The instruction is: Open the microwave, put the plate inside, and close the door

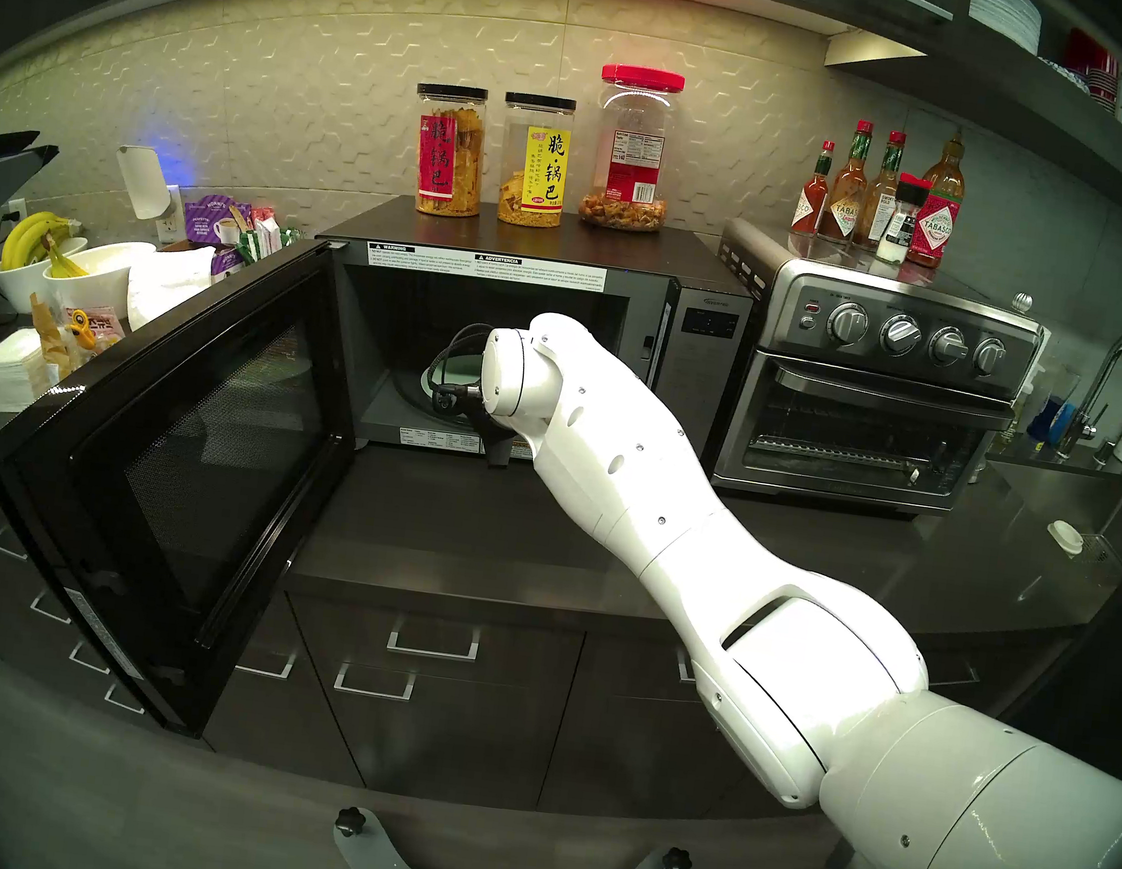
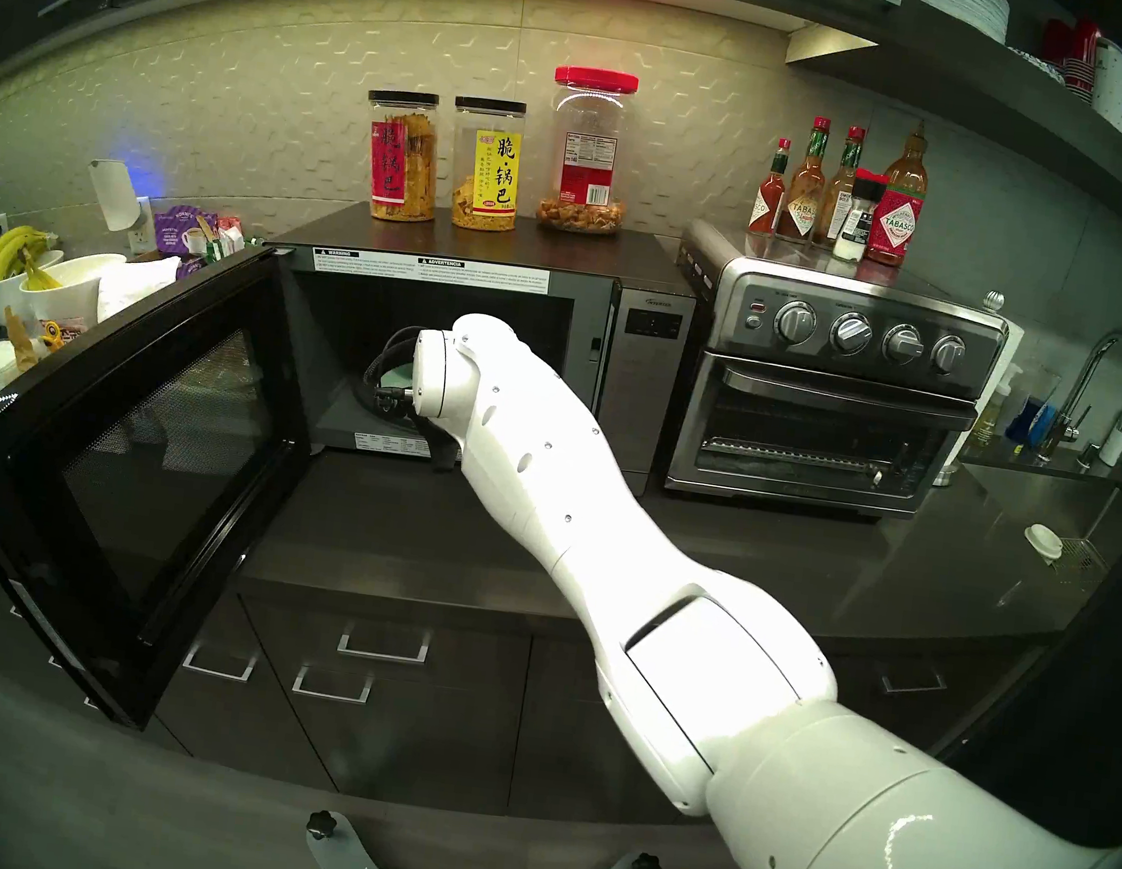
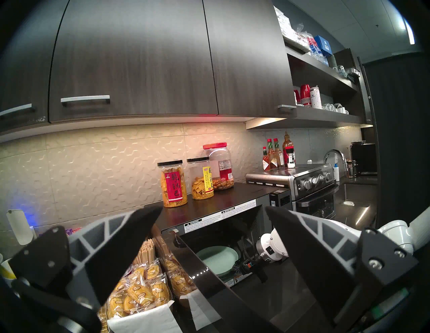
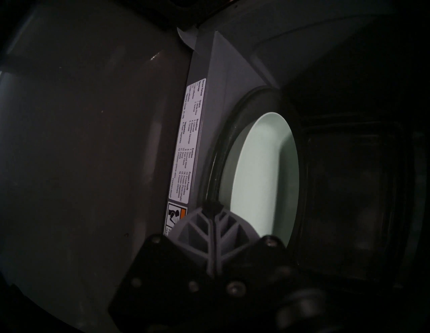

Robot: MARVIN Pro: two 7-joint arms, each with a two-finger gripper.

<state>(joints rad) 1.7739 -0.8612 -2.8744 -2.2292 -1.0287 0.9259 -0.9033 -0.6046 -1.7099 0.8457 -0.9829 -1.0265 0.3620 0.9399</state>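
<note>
The right hand (image 4: pixel 213 205) is shut and empty beside the plate (image 4: pixel 263 172), its fingers pressed together with nothing between them. The plate sits inside the microwave (image 1: pixel 698 369) on the round glass tray (image 4: pixel 232 121), seemingly flat, though the dim cavity makes that hard to confirm. The left hand (image 3: pixel 213 222) hangs released and empty, well up and to the side. The door (image 1: pixel 143 466) stands wide open to the left.

So opening is done and placing looks nearly finished; what remains is drawing the arm out and shutting the door.

Readable writing: "WARNING" and "ADVERTENCIA" on the strip above the opening, "TABASCO" on the sauce bottles (image 1: pixel 934 222) atop the toaster oven (image 1: pixel 877 390), and Chinese characters on two snack jars (image 1: pixel 447 152).
</note>
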